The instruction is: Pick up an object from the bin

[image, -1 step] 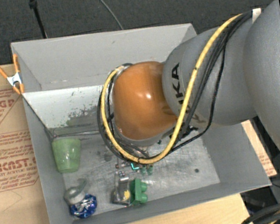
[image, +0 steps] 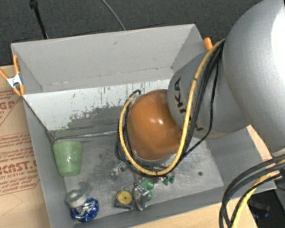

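Note:
My gripper (image: 142,194) reaches down near the bin's front wall, just under the arm's orange cover. Right beside it on its left lies a small dark thing with a round yellow disc (image: 123,198), touching or nearly touching the gripper; whether it is held I cannot tell. Further left, in the front left corner, lies a crumpled blue and silver thing (image: 83,207). A pale green plastic cup (image: 68,156) lies on the bin floor by the left wall, well away from the gripper.
The arm with its orange cover and yellow and black cables hangs over the bin's middle and right, hiding the floor beneath. A small dark speck lies on the floor at the front right.

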### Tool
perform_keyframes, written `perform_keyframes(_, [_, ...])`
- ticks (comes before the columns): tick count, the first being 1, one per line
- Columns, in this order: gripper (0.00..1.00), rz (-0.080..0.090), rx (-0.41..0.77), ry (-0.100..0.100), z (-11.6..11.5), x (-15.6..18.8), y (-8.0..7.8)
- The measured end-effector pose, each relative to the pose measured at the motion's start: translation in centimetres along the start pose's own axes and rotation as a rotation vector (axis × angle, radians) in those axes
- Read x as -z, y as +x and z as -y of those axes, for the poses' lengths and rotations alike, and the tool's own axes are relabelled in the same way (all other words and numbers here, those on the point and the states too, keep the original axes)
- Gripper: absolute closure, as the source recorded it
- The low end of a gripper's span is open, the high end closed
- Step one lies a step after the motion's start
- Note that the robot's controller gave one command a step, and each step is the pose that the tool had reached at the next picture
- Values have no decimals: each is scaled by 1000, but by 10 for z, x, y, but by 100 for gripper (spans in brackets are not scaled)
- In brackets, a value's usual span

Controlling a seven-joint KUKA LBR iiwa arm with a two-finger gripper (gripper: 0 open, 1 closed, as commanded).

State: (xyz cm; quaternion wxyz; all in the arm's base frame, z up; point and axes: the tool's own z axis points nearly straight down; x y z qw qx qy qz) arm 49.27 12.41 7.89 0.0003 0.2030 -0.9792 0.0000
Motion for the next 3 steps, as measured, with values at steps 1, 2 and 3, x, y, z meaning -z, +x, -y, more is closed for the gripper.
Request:
perform_keyframes(1, [0,22,231,6,-15,-4,0])
perform_keyframes(2, [100,24,230,3,-17,-4,0])
perform_keyframes(3, [100,9,528,2,-23,151,3])
